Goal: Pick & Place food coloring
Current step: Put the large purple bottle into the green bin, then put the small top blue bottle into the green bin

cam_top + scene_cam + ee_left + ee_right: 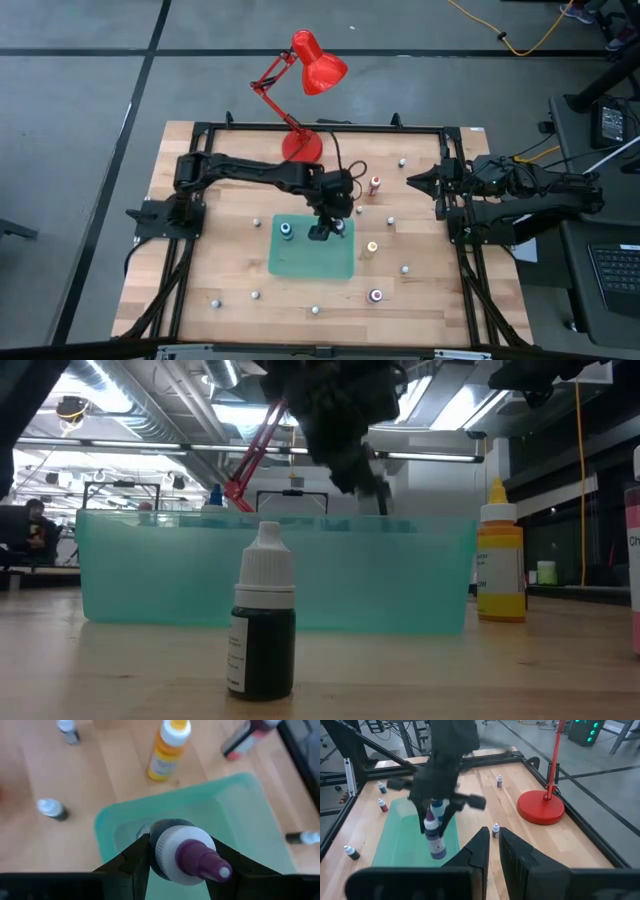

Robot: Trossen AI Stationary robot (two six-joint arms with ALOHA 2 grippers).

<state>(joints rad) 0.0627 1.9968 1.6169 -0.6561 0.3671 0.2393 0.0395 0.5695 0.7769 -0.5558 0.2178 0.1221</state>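
Note:
My left gripper (325,228) hangs over the green tray (310,262) and is shut on a purple food coloring bottle (438,847) with a white cap. The left wrist view looks down on this bottle's cap (175,851), with the tray (240,805) below it. Another small bottle (286,230) stands inside the tray, near its left end. An orange bottle (371,247), a red one (375,184) and a purple one (376,295) stand on the table right of the tray. My right gripper (425,183) waits shut at the right edge. My left gripper pinches the purple bottle between its two fingers at the white cap (161,847), one finger (132,860) on each side. The fingers come from above, pointing down. The bottle hangs upright below them, its purple body (439,851) lifted clear over the tray.
A red desk lamp (305,140) stands at the table's far edge. Several small pale-capped bottles are scattered on the wood around the tray. In the low view a dark bottle (262,625) stands before the tray (150,575) and a yellow one (500,560) to its right.

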